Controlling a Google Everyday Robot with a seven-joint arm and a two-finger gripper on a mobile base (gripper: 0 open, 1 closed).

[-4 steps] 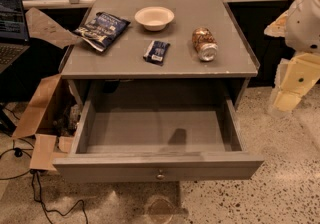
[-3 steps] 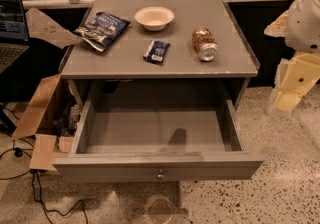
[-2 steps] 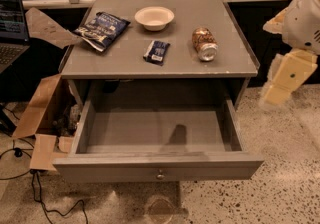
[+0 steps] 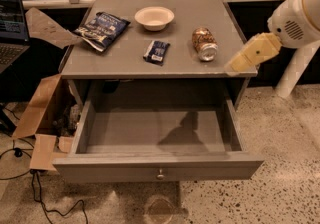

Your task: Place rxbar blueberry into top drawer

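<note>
The rxbar blueberry (image 4: 156, 51), a small flat dark navy wrapper, lies on the grey table top (image 4: 125, 63) near its middle. The top drawer (image 4: 157, 165) below is pulled wide open and holds nothing; its round knob (image 4: 160, 174) sits at the centre of the front panel. My gripper (image 4: 239, 63) is the tan end of the white arm, reaching in from the right. It hovers over the table's front right corner, well to the right of the bar and holding nothing that I can see.
A crinkled dark blue chip bag (image 4: 101, 29) lies at the table's back left, a white bowl (image 4: 154, 17) at the back middle, and a brown can (image 4: 204, 44) on its side between bar and gripper. A cardboard box (image 4: 37, 113) and cables sit on the floor at left.
The arm has swung in leftward from beside the table, so its tan end now hangs over the table's front right corner. The objects and the drawer have not moved.
</note>
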